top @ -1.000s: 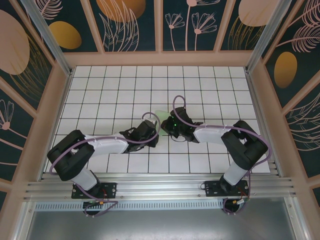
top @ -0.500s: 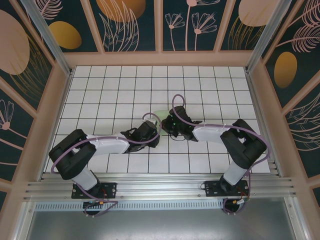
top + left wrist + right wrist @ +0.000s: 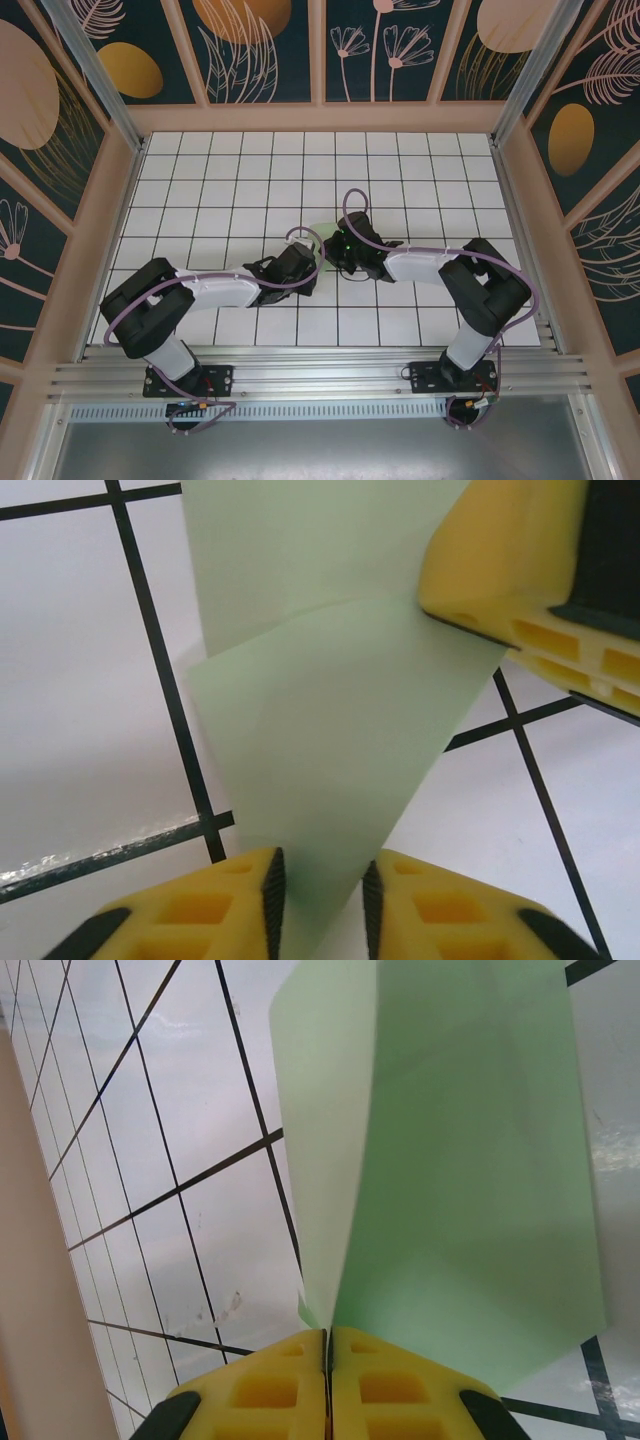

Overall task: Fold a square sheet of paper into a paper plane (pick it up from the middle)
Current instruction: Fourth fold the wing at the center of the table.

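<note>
The right pincer [image 3: 328, 1345] is closed all the way, its two yellow fingers pressed flat together on a fold of the pale green paper [image 3: 470, 1180]. From that grip the paper stands up and away from the fingertips in two panels that meet at a sharp crease running straight out from the seam between the fingers. The narrower panel lies to the left of the crease and the broader one to the right. The left pincer [image 3: 322, 880] is only slightly open, a narrow gap showing between its black-edged fingertips. A pointed corner of the paper lies in that gap and widens out ahead of the fingers. I cannot tell whether the fingertips press the paper or merely straddle it. Ahead and to the right of the left pincer, a yellow finger [image 3: 510, 570] of the right pincer sits against the paper's far edge. A second layer of the paper shows beyond the folded flap. From above, the two arms reach in from either side and meet near the middle of the white gridded counter [image 3: 400, 170], wrists almost touching, with a pale sliver of paper just past them.
</note>
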